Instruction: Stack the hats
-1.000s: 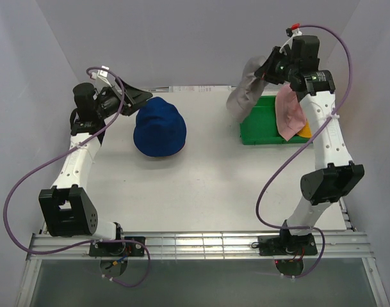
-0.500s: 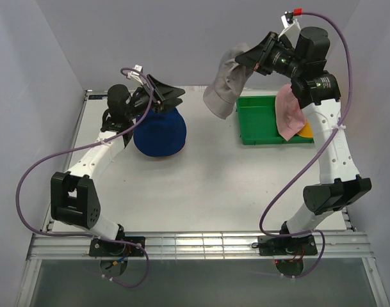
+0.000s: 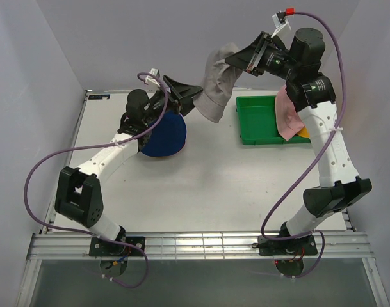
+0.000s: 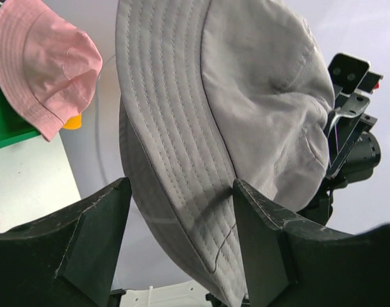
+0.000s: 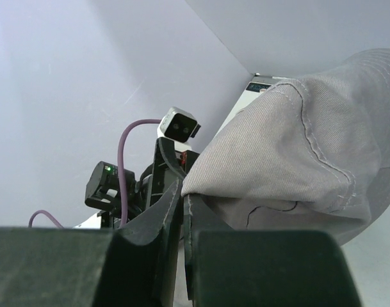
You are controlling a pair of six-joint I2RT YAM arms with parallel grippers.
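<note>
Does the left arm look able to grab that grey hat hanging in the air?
Probably yes: the left gripper is open, and the grey hat hangs with its brim between the jaws, nothing blocking.

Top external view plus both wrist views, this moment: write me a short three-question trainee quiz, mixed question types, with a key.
1. True or false: the right claw is shut on the grey fabric bucket hat.
2. Where does the soft blue bucket hat lie? A) in a tray B) on the white table C) on the floor.
3. Fill in: the left claw is ___, with its fingers on either side of the grey hat's brim.
Key: 1 true; 2 B; 3 open.
</note>
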